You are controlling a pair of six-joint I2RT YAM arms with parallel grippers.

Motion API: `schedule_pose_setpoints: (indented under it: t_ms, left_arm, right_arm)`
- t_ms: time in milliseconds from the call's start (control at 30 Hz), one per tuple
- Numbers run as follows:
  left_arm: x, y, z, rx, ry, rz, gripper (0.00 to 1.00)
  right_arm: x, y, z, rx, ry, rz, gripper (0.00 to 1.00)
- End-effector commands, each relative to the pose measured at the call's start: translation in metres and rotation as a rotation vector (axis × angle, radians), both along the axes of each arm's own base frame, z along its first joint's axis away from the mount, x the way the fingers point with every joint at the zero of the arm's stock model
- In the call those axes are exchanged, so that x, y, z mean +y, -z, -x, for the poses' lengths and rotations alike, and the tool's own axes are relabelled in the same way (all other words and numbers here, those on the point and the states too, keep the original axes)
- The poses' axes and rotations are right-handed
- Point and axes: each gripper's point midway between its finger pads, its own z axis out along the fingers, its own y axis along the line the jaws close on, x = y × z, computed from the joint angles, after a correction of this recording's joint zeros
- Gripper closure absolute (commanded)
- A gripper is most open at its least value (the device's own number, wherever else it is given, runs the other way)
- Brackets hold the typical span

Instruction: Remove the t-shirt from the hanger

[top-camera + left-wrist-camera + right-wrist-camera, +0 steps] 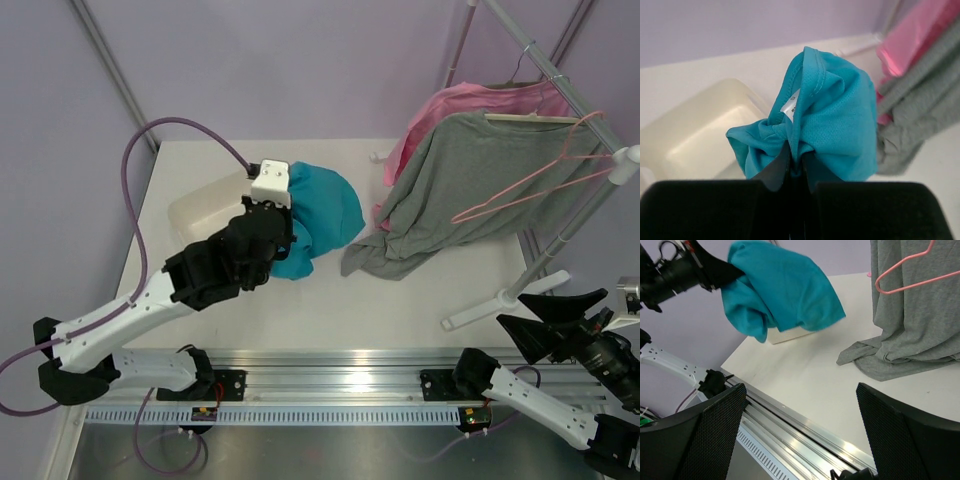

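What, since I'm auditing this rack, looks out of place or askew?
The grey t-shirt hangs lopsided, its hem pooled on the table. The pink hanger dangles bare and tilted in front of it. The teal t-shirt is bunched in the left gripper.

I see a white worktop (300,300) with an aluminium rail (330,365) along its near edge. A pale, translucent plastic tub (200,212) sits on it ahead of my left jaws and to their left, lower than they are. The bottom hem of a hanging grey t-shirt (385,255) is pooled on the surface, to the right of the left jaws and ahead of the wide-apart right jaws. The white foot bar (505,298) of a garment rack rests on the worktop just ahead of the right jaws, near the grey heap.
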Motion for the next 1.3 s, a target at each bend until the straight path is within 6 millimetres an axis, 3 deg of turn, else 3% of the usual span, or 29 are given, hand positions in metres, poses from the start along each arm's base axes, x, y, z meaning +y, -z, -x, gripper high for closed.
schedule_pose_setpoints:
  t_ms: [0, 133, 200, 400, 667, 800, 1033, 1267]
  left_arm:
    - [0.060, -0.056, -0.014, -0.135, -0.252, -0.026, 1.00]
    - [0.086, -0.079, -0.029, -0.181, -0.330, -0.006, 1.00]
    - [0.090, -0.082, -0.037, -0.186, -0.331, -0.004, 1.00]
    - [0.126, -0.075, -0.067, -0.201, -0.503, -0.010, 1.00]
    - [0.162, -0.064, -0.087, -0.249, -0.661, -0.090, 1.00]
    - [0.165, -0.045, -0.098, -0.239, -0.713, -0.162, 1.00]
    - [0.190, -0.015, -0.104, -0.203, -0.804, -0.221, 1.00]
    - [0.174, 0.029, -0.125, -0.140, -0.736, -0.299, 1.00]
  right_arm:
    - [0.007, -0.004, -0.002, -0.027, -0.017, -0.015, 0.01]
    - [0.007, -0.005, -0.002, -0.043, -0.019, -0.012, 0.01]
    - [0.007, -0.008, -0.002, -0.053, -0.018, -0.022, 0.00]
    - [0.005, -0.009, 0.002, -0.076, -0.031, -0.039, 0.01]
    - [-0.003, -0.006, 0.008, -0.096, -0.036, -0.026, 0.00]
    - [-0.009, -0.005, 0.010, -0.112, -0.028, -0.030, 0.01]
    - [-0.007, -0.003, 0.013, -0.115, -0.050, -0.017, 0.00]
    - [-0.016, -0.003, 0.019, -0.138, -0.052, -0.054, 0.00]
